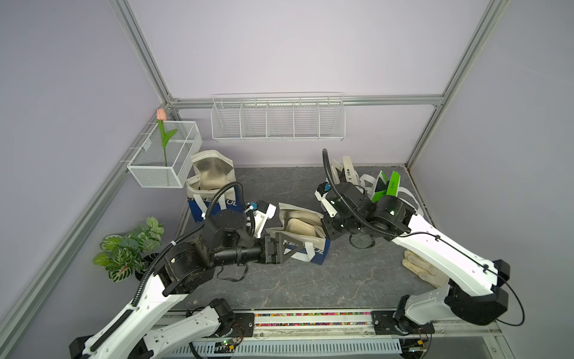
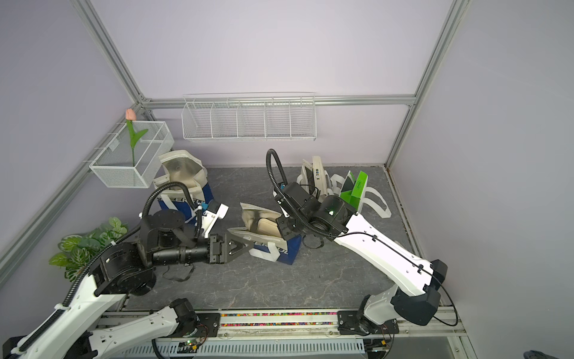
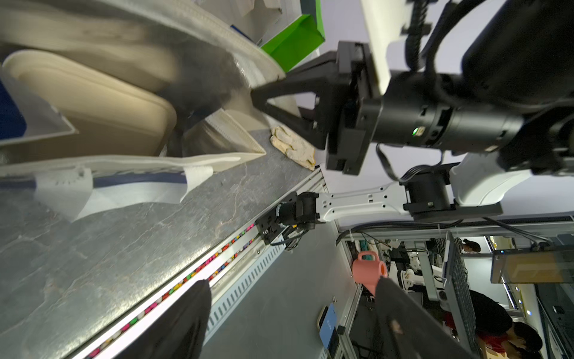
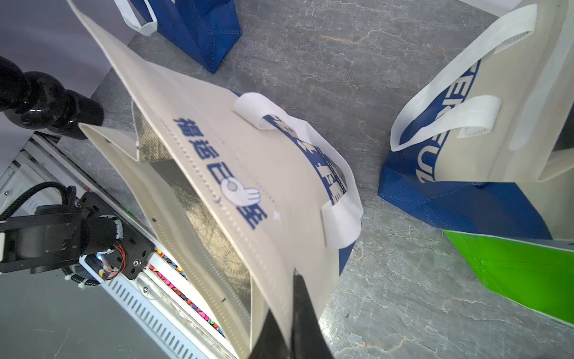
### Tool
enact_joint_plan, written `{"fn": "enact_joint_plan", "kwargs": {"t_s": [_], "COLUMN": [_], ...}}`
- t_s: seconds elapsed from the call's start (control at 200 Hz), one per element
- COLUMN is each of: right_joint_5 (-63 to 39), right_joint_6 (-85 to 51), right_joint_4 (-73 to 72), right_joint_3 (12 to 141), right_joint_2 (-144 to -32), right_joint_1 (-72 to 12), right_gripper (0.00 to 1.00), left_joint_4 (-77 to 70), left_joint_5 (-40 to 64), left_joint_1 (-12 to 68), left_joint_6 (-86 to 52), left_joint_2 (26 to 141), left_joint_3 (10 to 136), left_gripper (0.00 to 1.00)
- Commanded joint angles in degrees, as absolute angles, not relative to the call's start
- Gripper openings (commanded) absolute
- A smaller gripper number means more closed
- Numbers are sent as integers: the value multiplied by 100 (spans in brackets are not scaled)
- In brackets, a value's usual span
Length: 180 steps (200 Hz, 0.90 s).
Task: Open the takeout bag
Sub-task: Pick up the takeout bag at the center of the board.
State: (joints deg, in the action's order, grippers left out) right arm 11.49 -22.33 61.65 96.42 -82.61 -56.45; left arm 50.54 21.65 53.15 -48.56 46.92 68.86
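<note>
**You are working in a robotics lab test cell**

Aluminium frame struts [image 1: 149,62] and plain lilac panels [image 1: 279,46] box in your stone-look tabletop [image 1: 310,279]. Both arm bases are bolted to a rail [image 1: 310,318] at six o'clock. The props look staged: a wire rack [image 1: 277,121] at twelve o'clock, a fake tulip [image 1: 160,114] at ten, a fake plant [image 1: 127,248] at eight, the takeout bag [image 1: 318,251] mid-table. Past the cell, your left wrist view catches people [image 3: 497,326] beside a keyboard.

Pale lilac walls [image 1: 295,46] close in a grey marbled table [image 1: 295,279], framed by aluminium posts [image 1: 143,52]. A wire rack [image 1: 277,124] hangs on the back wall, a mesh basket [image 1: 155,177] on the left one.
</note>
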Motion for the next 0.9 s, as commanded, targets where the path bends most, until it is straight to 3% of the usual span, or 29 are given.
{"fn": "enact_joint_plan", "kwargs": {"t_s": [0.0, 0.13, 0.465, 0.685, 0.895], "right_joint_5": [934, 922, 1023, 1171, 1240], "right_joint_6": [-2406, -2479, -2443, -2443, -2450], "right_joint_4": [5916, 5864, 5970, 6005, 5938], "right_joint_3": [9493, 9346, 9285, 9283, 9264], "right_joint_2": [-8051, -7933, -7775, -7741, -7677], "right_joint_1": [-5629, -5685, -6013, -6098, -6243], "right_gripper": [7, 7, 7, 7, 7], "left_joint_4": [5151, 4126, 4000, 4318, 4406], "left_joint_5": [1971, 2180, 1512, 1421, 1244], "left_joint_1": [5379, 5387, 5387, 5388, 5391], "left_joint_6": [-5245, -6005, -6515, -6621, -6629], "left_joint_2": [4777, 4933, 5291, 5242, 5327], "left_joint_3": [6448, 5961, 6048, 5781, 5643], "left_gripper": [86, 86, 88, 78, 76]}}
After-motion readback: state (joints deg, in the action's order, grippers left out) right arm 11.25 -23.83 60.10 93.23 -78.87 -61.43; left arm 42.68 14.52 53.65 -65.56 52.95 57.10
